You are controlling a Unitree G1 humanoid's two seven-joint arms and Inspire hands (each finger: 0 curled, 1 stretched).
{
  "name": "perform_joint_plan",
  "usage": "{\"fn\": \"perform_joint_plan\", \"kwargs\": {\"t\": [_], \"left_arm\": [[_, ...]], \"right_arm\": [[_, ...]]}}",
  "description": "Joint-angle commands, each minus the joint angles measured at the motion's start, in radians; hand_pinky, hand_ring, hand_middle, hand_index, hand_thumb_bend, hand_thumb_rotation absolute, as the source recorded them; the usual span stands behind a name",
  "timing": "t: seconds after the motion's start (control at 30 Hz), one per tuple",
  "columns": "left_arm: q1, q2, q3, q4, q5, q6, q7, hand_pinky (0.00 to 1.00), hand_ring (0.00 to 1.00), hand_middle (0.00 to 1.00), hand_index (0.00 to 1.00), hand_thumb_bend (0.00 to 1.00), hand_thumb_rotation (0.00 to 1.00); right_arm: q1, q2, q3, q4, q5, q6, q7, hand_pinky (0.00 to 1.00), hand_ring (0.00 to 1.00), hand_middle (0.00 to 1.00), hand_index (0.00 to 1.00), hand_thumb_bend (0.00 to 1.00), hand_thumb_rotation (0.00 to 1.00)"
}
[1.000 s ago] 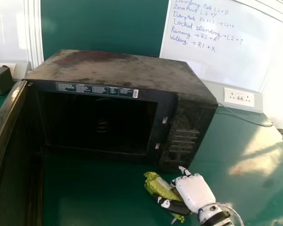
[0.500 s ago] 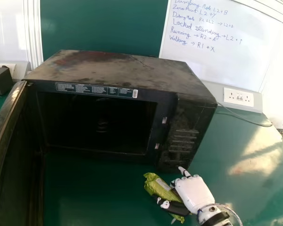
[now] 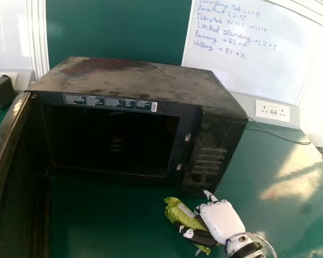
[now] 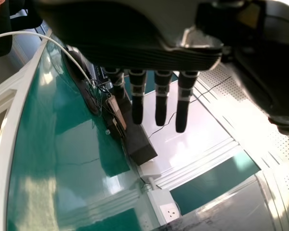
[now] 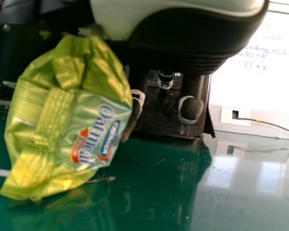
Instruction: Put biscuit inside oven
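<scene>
Zero clear shift this past second; my right hand (image 3: pixel 223 221) pinches biscuit packet (image 3: pixel 181 213) at 5 o'clock; insertion pending, oven (image 3: pixel 134 83) towards 11; left hand (image 4: pixel 183 96) straight-fingered.

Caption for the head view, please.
The right hand grips the green biscuit packet before the open oven, its door swung out at left.
</scene>
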Motion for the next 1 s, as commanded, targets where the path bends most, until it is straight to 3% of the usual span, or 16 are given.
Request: {"fn": "perform_joint_plan", "kwargs": {"t": [0.0, 0.37, 0.97], "left_arm": [[0.025, -0.065, -0.002, -0.004, 0.0, -0.013, 0.007, 0.74, 0.85, 0.88, 0.8, 0.68, 0.42], [0.029, -0.069, -0.009, -0.004, 0.006, -0.016, 0.014, 0.69, 0.82, 0.87, 0.81, 0.66, 0.5], [0.028, -0.069, -0.012, -0.001, 0.002, -0.016, 0.016, 0.66, 0.82, 0.86, 0.79, 0.67, 0.52]], "right_arm": [[0.023, -0.004, 0.022, 0.024, 0.006, -0.004, 0.039, 0.01, 0.04, 0.08, 0.11, 0.54, 0.0], [0.032, -0.003, -0.041, -0.054, 0.164, -0.031, 0.074, 0.01, 0.04, 0.08, 0.11, 0.54, 0.0], [0.039, -0.002, -0.116, -0.157, 0.247, -0.039, 0.167, 0.01, 0.04, 0.08, 0.11, 0.55, 0.0]]}}
